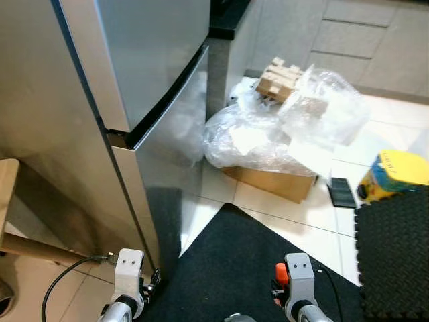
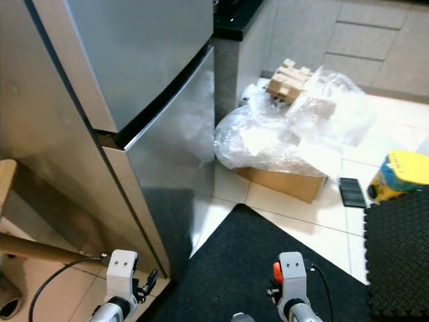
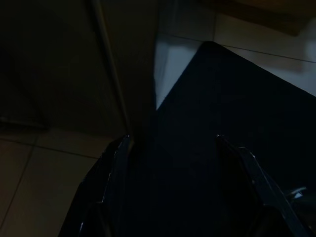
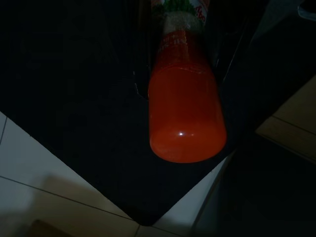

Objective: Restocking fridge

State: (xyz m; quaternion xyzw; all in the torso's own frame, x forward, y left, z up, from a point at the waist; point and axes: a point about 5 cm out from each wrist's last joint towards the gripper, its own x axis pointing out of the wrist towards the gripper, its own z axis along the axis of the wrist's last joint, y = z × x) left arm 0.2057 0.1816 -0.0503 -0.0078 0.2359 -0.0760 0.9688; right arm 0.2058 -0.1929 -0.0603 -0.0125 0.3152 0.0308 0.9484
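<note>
1. in front of the closed fridge (image 1: 134, 80), both arms are held low over a black mat (image 1: 241, 261) whose corner reaches toward the fridge's lower door.
2. an orange-red bottle (image 4: 186, 106) is clamped between the fingers of the right gripper (image 4: 180, 54); in the head views it is seen as a small orange spot (image 1: 281, 274) beside the right wrist, off the fridge's front corner and away from its doors.
3. the bottle's long axis runs along the gripper's fingers, with its rounded orange end pointing outward, away from the wrist, toward the mat below; its labelled part sits back between the fingers.
4. the left gripper (image 3: 173, 148) is held with its two dark fingers spread apart, nothing between them, close to the fridge's bottom front corner.
5. the bottle's label and shape are given by the right wrist view; the head views give the fridge's two steel doors, both shut.
6. beyond the fridge's far side, a cardboard box (image 1: 271, 180) heaped with clear plastic wrap (image 1: 281, 127) is seen on the tiled floor (image 1: 295, 215), and farther from the fridge a yellow and blue container (image 1: 392, 176).
</note>
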